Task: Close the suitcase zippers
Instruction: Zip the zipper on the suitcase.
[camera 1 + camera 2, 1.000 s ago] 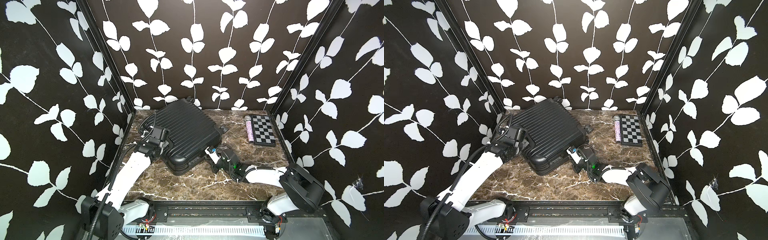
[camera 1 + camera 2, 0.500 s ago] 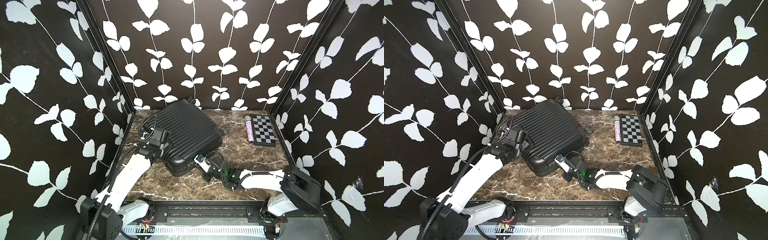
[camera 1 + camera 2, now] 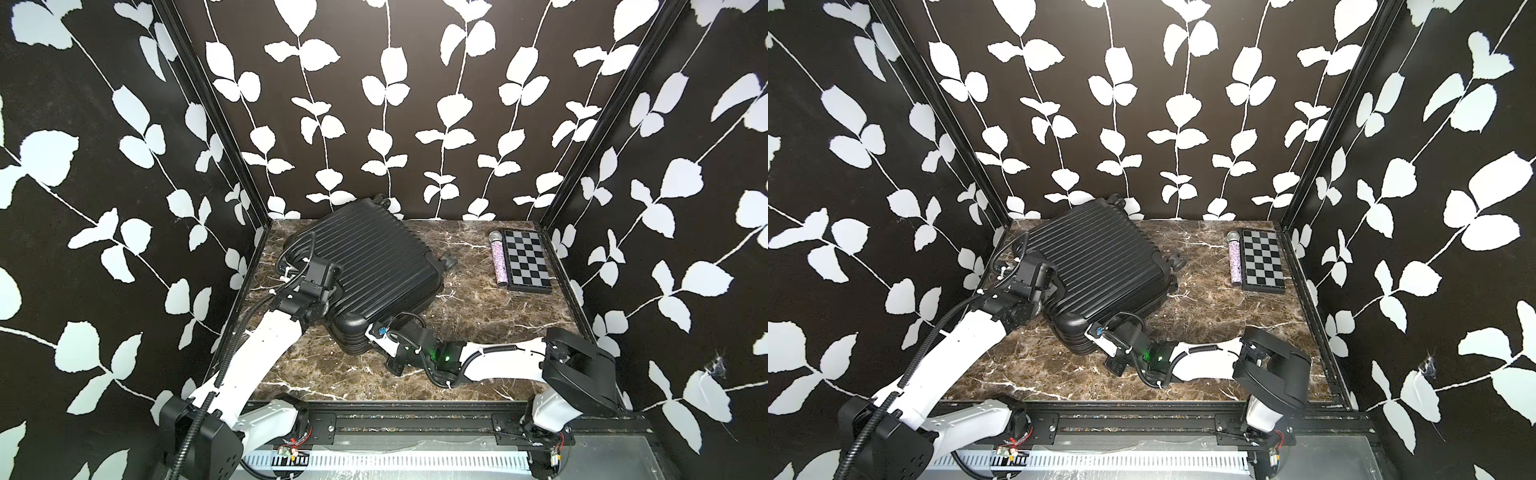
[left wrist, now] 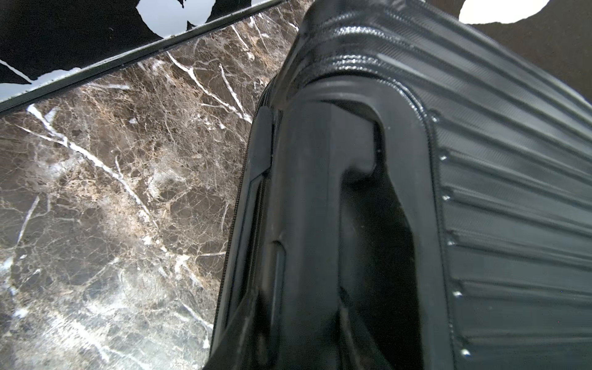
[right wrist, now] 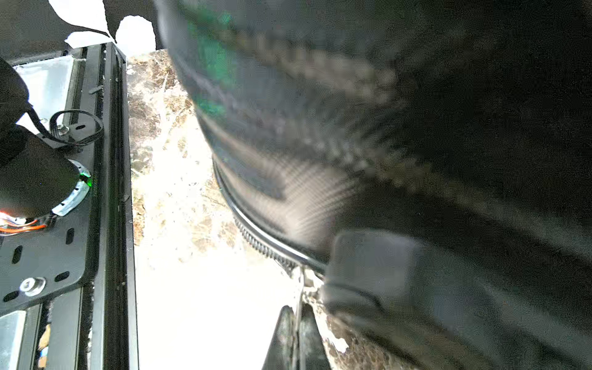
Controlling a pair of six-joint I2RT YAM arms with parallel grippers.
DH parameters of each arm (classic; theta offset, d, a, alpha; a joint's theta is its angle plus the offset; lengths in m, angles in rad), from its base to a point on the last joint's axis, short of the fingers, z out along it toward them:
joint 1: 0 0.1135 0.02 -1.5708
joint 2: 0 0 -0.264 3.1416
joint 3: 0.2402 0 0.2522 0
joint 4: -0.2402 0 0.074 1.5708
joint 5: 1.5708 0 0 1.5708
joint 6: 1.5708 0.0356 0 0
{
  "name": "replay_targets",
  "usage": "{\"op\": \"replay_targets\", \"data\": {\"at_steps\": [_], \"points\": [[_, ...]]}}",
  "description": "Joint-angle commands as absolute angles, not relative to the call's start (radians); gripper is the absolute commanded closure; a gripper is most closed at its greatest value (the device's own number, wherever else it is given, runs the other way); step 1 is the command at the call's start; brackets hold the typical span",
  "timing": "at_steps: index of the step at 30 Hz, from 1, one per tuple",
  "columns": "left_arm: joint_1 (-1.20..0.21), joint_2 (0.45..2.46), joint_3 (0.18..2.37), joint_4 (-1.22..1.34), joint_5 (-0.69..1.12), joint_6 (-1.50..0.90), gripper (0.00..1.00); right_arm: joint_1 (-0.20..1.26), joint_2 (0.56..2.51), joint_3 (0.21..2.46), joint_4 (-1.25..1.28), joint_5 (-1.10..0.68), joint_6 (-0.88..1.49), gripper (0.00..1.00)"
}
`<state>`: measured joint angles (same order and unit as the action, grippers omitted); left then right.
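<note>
Marble tabletop (image 3: 490, 316) bears a ribbed black suitcase (image 3: 374, 257).

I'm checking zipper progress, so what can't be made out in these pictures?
- Pulls on the zippers: too small in both top views, blurred in the right wrist view.
- Left gripper: jaws hidden by its wrist in both top views, indistinct in the left wrist view.
- Right gripper: shut, but blur and glare hide whether it pinches anything.

A black ribbed suitcase (image 4: 499, 198) lies on the brown marble surface (image 4: 105, 198), its side handle (image 4: 307, 198) close up, zipper track (image 4: 226, 256) edging the rim.
</note>
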<state>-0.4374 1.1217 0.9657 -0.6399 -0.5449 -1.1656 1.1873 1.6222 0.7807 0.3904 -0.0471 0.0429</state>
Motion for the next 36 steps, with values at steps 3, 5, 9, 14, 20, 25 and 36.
{"op": "replay_targets", "data": {"at_steps": [3,5,9,14,20,25,36], "points": [[-0.459,1.073,0.992,-0.430,-0.539,-1.295,1.00,1.219,1.610,0.853,0.461,-0.006,0.039,1.00],[-0.458,1.078,1.014,-0.454,-0.519,-1.226,0.77,1.206,1.610,0.853,0.428,0.033,0.051,1.00],[-0.459,1.063,1.036,-0.467,-0.508,-1.031,0.19,1.156,1.535,0.806,0.425,0.060,0.098,1.00],[-0.457,1.061,1.095,-0.474,-0.450,-0.653,0.02,1.084,1.475,0.725,0.445,0.058,0.133,1.00],[-0.456,1.105,1.220,-0.594,-0.247,-0.081,0.01,1.007,1.417,0.655,0.433,0.046,0.148,1.00],[-0.443,1.179,1.334,-0.798,-0.109,0.352,0.01,0.934,1.349,0.607,0.397,0.020,0.147,1.00],[-0.213,1.226,1.320,-0.918,0.470,1.118,0.07,0.899,1.317,0.589,0.357,-0.020,0.155,1.00]]}}
